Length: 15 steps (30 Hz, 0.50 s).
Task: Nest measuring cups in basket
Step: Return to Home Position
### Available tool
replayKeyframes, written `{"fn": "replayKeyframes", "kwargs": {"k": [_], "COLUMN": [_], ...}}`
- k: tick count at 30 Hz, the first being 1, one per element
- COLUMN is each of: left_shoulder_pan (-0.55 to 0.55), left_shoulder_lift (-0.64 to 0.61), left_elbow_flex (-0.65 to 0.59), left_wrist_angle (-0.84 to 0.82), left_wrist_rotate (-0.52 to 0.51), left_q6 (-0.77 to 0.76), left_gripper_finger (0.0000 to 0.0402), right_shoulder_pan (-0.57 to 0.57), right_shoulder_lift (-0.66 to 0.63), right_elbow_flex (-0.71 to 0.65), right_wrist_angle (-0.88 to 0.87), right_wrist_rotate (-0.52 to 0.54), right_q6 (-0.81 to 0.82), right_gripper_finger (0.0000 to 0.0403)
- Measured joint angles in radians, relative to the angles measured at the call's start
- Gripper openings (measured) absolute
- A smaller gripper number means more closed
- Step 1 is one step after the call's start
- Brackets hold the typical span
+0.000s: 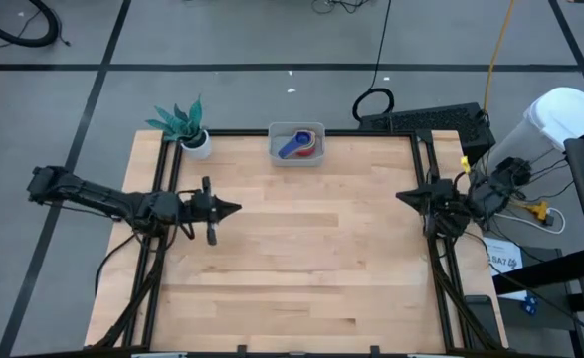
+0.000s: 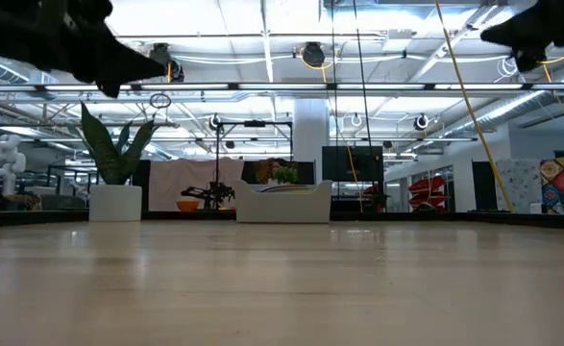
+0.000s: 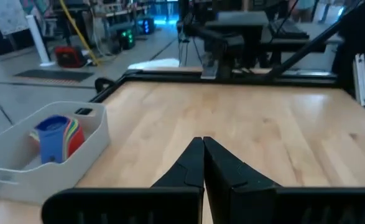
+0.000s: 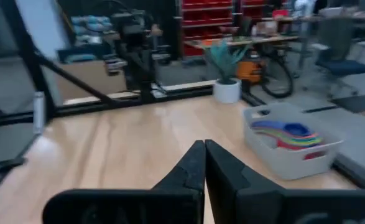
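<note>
In the level view my arms are only dark shapes cut off at the top corners, and whether they are open or closed cannot be read there.

From above, my left gripper (image 1: 234, 208) sits at the left-centre of the frame over the light wooden table (image 1: 301, 268). Its arm stretches out level from the left edge and points toward the middle. It is closed to a sharp tip with nothing in it, which its own wrist camera shows plainly.

Up and left of centre, at the table's far corner, stands a small white pot with a spiky teal plant (image 1: 190, 136).

At top centre, against the table's far edge, lies the shallow pale grey-blue plastic basket (image 1: 273, 145). Inside it are the small round plastic measuring cups (image 1: 293, 148), nested in one stack. Blue is on top and red shows at the side, with yellow and green edges visible in the wrist views. The lower cups are hidden by the upper ones, so I cannot count them.

My right gripper (image 1: 403, 196) is at right-centre beside the table's right rail. It is closed and empty, pointing inward, well apart from the basket.
</note>
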Motion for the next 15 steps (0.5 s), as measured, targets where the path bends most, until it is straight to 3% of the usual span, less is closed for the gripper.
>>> {"fn": "replayKeyframes", "kwargs": {"k": [3,9,15], "left_shoulder_pan": [0.063,0.237,0.390], "left_shoulder_lift": [0.000,0.001,0.005], "left_elbow_flex": [-0.056,-0.088,-0.087], "left_wrist_angle": [0.050,0.068,0.098], "left_wrist_rotate": [0.079,0.334,0.518], "left_q6": [-0.016,-0.038,-0.029], "left_gripper_finger": [0.0002,0.0002,0.0002], "right_shoulder_pan": [-0.002,-0.041,-0.125], "right_shoulder_lift": [-0.105,-0.045,-0.043], "right_elbow_flex": [-0.083,-0.104,-0.262], "right_wrist_angle": [0.059,0.090,0.201], "right_wrist_rotate": [-0.022,-0.049,-0.204], "right_q6": [-0.024,-0.009,0.080], "right_gripper_finger": [0.0000,0.0000,0.0000]}}
